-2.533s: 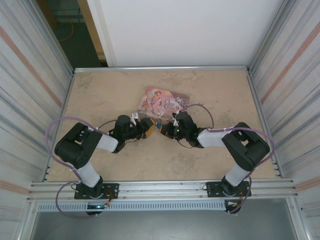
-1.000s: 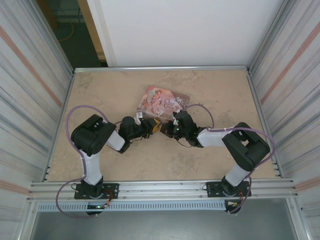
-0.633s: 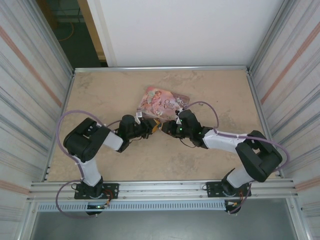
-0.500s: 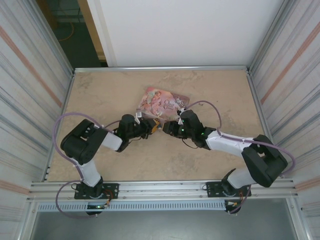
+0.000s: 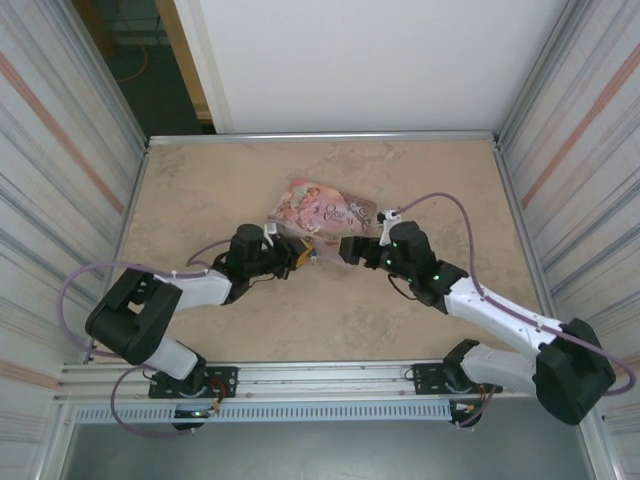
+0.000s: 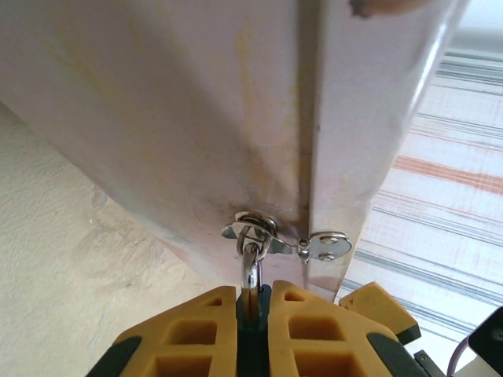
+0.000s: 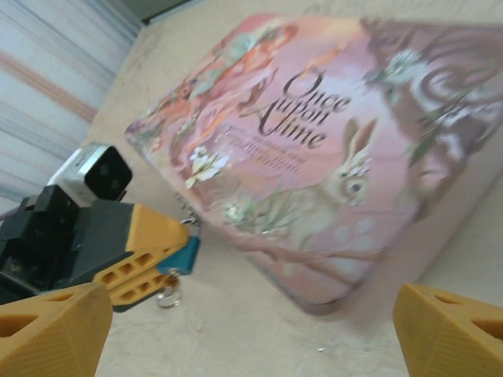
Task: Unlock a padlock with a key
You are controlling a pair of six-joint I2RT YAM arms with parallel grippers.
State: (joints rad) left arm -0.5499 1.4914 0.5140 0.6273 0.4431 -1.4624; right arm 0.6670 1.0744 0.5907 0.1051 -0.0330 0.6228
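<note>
One padlock clamped, one gripper wide open

Two things on the beige worktop [image 5: 200, 190]: one pink pictured tin box [image 7: 314, 149] lying flat near the middle, a bit toward the far edge, and one tiny blue-teal padlock [image 7: 185, 255] at the tin's near edge.

Hard to see: in the top view the padlock is too small and sits under the gripper tips. In the left wrist view its body is nearly all buried between the yellow pads [image 6: 196, 330]; only a dark sliver and the thin silver shackle [image 6: 250, 273] show. The shackle loops through a silver hasp ring [image 6: 255, 228] on the tin's side; a second silver fitting [image 6: 328, 245] sits just beside it. The tin's top is cut off there. In the right wrist view a small silvery piece [image 7: 167, 296] hangs under the padlock, blurred; cannot tell what it is.

Two grippers: left gripper [image 5: 300, 254] clenched on the padlock body. Right gripper [image 5: 345, 249] released, its yellow fingertips [image 7: 51, 334] spread to both lower corners, nothing between them, near the padlock but apart from it.
</note>
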